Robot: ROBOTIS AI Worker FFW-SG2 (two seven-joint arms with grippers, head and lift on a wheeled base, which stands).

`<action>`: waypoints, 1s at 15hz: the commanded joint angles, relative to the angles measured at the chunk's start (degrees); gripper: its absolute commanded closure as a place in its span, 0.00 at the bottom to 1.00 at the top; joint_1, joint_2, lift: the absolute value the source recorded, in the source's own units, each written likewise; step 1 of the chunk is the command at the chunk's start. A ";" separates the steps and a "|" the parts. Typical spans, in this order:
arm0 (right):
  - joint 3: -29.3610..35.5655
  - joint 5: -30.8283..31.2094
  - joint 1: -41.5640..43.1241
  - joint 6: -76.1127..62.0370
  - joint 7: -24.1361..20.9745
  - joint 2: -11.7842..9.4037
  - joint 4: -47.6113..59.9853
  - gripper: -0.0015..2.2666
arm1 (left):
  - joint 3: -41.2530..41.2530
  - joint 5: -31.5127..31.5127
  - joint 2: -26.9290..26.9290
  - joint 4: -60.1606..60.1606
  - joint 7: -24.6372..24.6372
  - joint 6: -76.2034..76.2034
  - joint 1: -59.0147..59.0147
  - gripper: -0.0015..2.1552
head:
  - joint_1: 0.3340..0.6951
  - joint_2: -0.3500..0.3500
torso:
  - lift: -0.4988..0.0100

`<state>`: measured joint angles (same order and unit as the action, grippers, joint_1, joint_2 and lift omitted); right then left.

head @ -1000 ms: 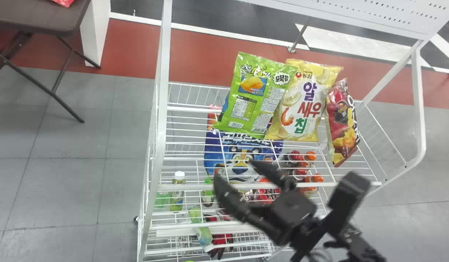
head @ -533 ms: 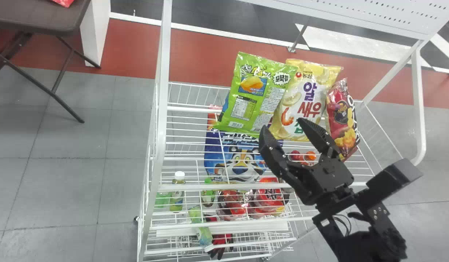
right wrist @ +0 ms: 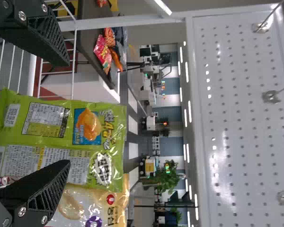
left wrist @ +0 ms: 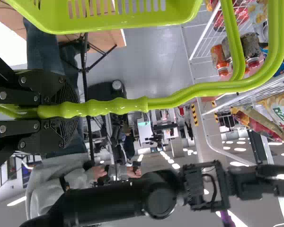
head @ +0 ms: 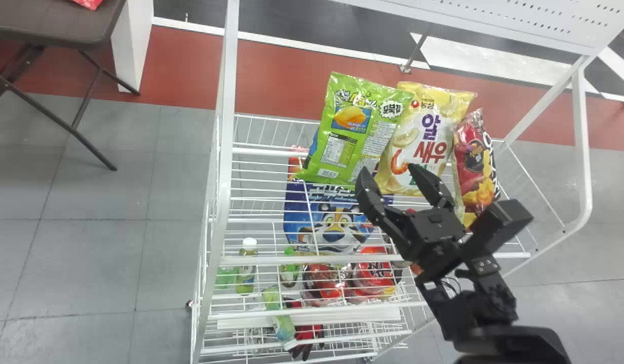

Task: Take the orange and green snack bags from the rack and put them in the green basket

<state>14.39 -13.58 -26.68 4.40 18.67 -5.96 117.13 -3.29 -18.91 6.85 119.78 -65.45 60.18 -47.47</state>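
Standing on the grey floor, the white wire rack (head: 226, 101) takes up most of the space, with a perforated panel (right wrist: 236, 123) above its top level. Beyond it, on the robot's left, is the brown folding table (head: 54, 23), carrying red and orange packets (right wrist: 103, 53). The green basket (left wrist: 132, 23) has bumpy, looping handles (left wrist: 180, 97) and sits beside the rack.

A big blue bag (head: 296, 210) with a tiger on it shows through the wires, below the bags on the top level. Up there, the green snack bag (head: 337, 146) leans upright at the left of the group, its right edge meeting a yellow bag (head: 415, 114); right of that, a red bag (head: 476, 151) stands tilted. Which bag counts as the orange one cannot be told.

The right gripper (head: 387, 169) is spread wide with nothing between its fingers, near the lower parts of the green and yellow bags; whether it touches either cannot be told. The left gripper (left wrist: 68, 109) is clamped around the basket's handles.

Lower in the rack lie red packets (head: 375, 275), and to their left stands a small white-capped bottle (head: 247, 273).
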 commanded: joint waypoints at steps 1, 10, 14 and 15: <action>-0.32 1.36 4.01 1.54 -0.04 -0.11 -4.63 0.04 | 0.56 0.01 0.00 0.46 -0.20 -0.81 -1.14 1.00 | 1.00 0.00 | 0.98; -1.55 1.36 15.61 2.42 0.58 -0.55 -17.64 0.04 | 1.09 0.28 0.00 2.30 0.06 -0.63 -2.46 1.00 | 1.00 0.00 | 0.98; -3.58 4.00 19.03 0.49 -0.04 -0.46 -20.71 0.04 | 1.09 0.89 -0.08 3.18 0.41 -0.28 -3.07 1.00 | 1.00 0.00 | 0.98; -3.75 4.44 19.56 0.31 -0.39 -0.46 -21.33 0.04 | 1.09 0.89 -0.08 3.09 0.41 -0.28 -3.07 1.00 | 1.00 0.00 | 0.98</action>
<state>11.11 -10.05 -8.08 5.08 18.53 -6.46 96.81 -2.19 -18.09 6.79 122.87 -65.04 59.85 -50.50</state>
